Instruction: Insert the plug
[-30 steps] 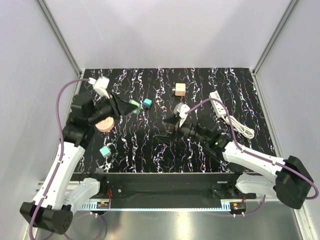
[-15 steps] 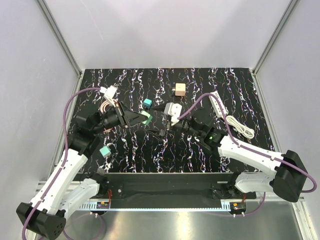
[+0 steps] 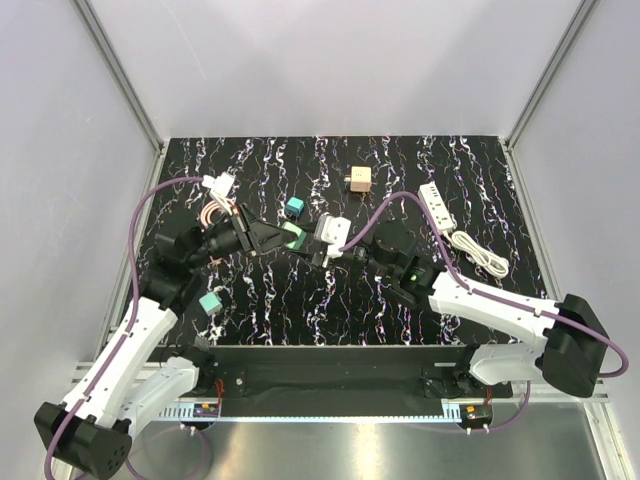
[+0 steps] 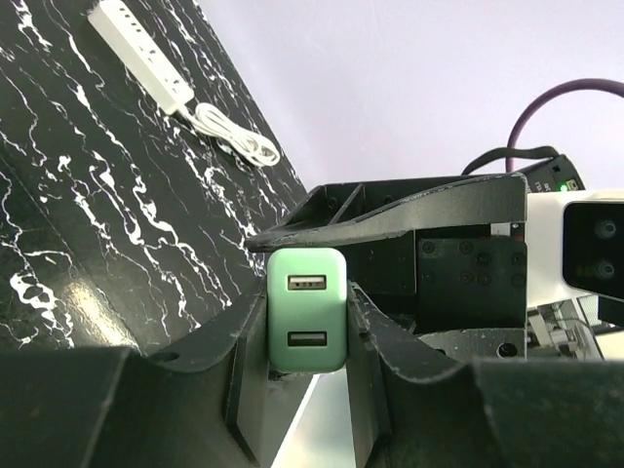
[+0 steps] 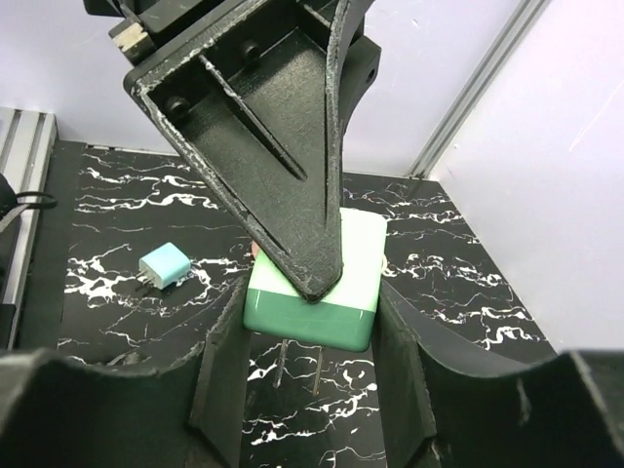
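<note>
Left wrist view puts the plug (image 4: 307,310), a mint-green charger block with 2 USB ports (image 4: 307,283) facing my left palm, square between my left fingers (image 4: 249,370). My left hand (image 3: 284,238) is clenched on 2 of its side faces. Both hands are at this 1, so I judge it the plug to insert, not any of the loose cubes. It hangs above the table (image 3: 300,330), in the gap between my 2 wrists.

My right hand (image 5: 314,327) meets it from the opposite side, its 2 fingers (image 5: 222,380) flush along the other pair of faces, crosswise to the left grip. I cannot tell whether they press or only flank. The 2 prongs (image 5: 283,363) point out past my left fingertips, away from that palm, and neither hand covers them.

The power strip (image 3: 437,203) lies behind my right wrist, toward the far side and well apart from the plug. Its long axis runs slantwise, far to near, with the cord (image 3: 480,255) coiled off its near end. My right arm is plainly the nearer to it, so I judge the right must bite before the left lets go.

I count 1 strip and 4 blocks:
- the green 1 in hand
- 1 teal-blue cube (image 3: 294,206) just beyond my left fingertips
- 1 pale blue cube (image 3: 210,302) beside my left forearm
- 1 tan-brown cube (image 3: 359,179) beyond my right hand
</note>
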### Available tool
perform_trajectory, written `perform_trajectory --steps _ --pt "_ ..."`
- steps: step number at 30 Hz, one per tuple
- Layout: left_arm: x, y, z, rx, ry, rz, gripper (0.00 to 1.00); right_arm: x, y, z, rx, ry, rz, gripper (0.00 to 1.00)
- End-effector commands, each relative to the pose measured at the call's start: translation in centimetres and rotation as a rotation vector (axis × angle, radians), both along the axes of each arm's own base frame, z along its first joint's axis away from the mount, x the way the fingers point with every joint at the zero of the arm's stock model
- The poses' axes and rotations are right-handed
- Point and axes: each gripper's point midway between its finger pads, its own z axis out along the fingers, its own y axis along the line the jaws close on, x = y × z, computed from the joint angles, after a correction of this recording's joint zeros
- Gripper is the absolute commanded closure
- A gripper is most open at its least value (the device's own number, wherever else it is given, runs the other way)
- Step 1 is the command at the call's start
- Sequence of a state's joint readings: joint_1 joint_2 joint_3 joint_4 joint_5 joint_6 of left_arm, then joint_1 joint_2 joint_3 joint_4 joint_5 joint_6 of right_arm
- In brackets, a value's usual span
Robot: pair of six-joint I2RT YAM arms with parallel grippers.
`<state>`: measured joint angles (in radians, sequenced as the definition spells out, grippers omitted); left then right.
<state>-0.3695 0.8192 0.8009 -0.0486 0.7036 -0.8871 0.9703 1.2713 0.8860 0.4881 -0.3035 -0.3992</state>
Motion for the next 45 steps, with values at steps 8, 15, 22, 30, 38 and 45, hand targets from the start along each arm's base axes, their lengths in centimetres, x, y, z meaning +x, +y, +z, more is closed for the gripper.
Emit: perform_trajectory --steps 8,15,22,30,38,45 --pt "-3.9 -0.6 -1.0 0.068 0.007 -0.228 0.58 -2.4 -1.9 0.2 -0.044 -0.105 0.059 1.0" --pt "-4.1 -0.6 -0.9 0.081 0.019 -0.24 0.56 -3.9 -2.2 -0.6 -0.07 -0.108 0.127 1.0" --pt "-4.2 -0.7 -0.6 0.073 0.029 -0.246 0.56 -4.3 -2.2 -0.9 -0.078 -0.096 0.15 1.0" --pt "-4.5 -0.8 -1.3 0.069 0.057 -0.271 0.59 -4.4 -2.0 -1.1 -0.08 -0.088 0.157 1.0" --pt "-4.0 -1.1 -1.7 0.068 0.074 -0.279 0.88 -4.4 -1.6 -1.7 -0.094 -0.077 0.172 1.0" --pt "-2.5 -0.9 -1.8 0.09 0.056 -0.202 1.0 -3.7 -1.6 -1.3 -0.073 0.002 0.126 0.21"
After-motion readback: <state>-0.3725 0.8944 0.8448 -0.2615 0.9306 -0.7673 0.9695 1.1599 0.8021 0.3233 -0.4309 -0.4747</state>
